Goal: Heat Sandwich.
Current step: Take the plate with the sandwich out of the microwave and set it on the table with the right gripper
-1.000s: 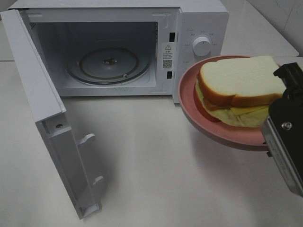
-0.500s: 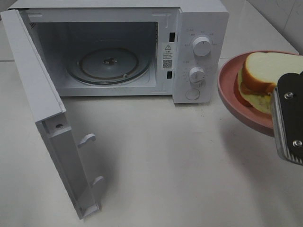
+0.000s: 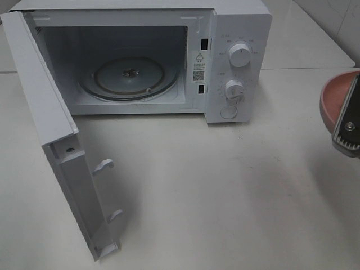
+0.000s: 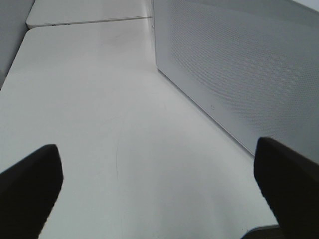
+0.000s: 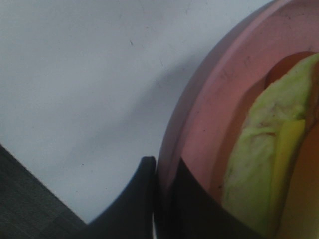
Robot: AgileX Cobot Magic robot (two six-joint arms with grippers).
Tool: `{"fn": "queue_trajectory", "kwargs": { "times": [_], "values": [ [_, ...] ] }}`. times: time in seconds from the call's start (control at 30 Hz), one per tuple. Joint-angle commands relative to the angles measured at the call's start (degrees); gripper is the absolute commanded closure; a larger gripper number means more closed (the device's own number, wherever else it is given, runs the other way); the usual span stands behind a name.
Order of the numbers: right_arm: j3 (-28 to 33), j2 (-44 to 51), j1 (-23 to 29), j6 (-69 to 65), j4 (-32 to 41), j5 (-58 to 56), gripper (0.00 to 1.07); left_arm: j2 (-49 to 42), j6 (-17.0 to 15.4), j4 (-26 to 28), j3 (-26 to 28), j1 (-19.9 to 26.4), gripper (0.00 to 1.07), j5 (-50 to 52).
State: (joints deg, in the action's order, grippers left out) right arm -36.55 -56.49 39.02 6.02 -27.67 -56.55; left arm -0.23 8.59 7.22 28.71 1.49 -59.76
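Note:
The white microwave [image 3: 236, 34] stands at the back with its door [image 3: 50, 129] swung open to the left and an empty glass turntable [image 3: 129, 76] inside. My right gripper [image 3: 347, 126] sits at the far right edge and is shut on the rim of the pink plate [image 3: 336, 98], held above the table. In the right wrist view the fingers [image 5: 149, 199] pinch the plate rim [image 5: 209, 114], and the sandwich [image 5: 264, 149] shows its pale yellow-green filling on the plate. My left gripper [image 4: 159, 189] is open and empty, beside the microwave's side wall [image 4: 239, 64].
The microwave's two knobs [image 3: 241, 55] and a round button face forward on the right panel. The white tabletop [image 3: 225, 191] stretches in front of the microwave. A table seam runs behind at the right.
My right gripper has carried the plate with the sandwich to the right, away from the microwave front, until only the plate's edge shows at the frame's right side. The microwave and door have not moved.

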Motion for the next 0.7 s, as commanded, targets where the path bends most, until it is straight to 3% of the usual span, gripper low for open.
{"fn": "queue_trajectory", "kwargs": {
  "times": [0.03, 0.7],
  "values": [
    [0.3, 0.5, -0.2, -5.0, -2.3, -1.5, 1.06, -1.5, -0.1, 0.5, -0.2, -0.3, 0.05, 0.6],
    [0.3, -1.5, -0.2, -25.2, -5.2, -6.0, 1.06, -1.5, -0.1, 0.5, -0.2, -0.3, 0.05, 0.6]
  ]
}}
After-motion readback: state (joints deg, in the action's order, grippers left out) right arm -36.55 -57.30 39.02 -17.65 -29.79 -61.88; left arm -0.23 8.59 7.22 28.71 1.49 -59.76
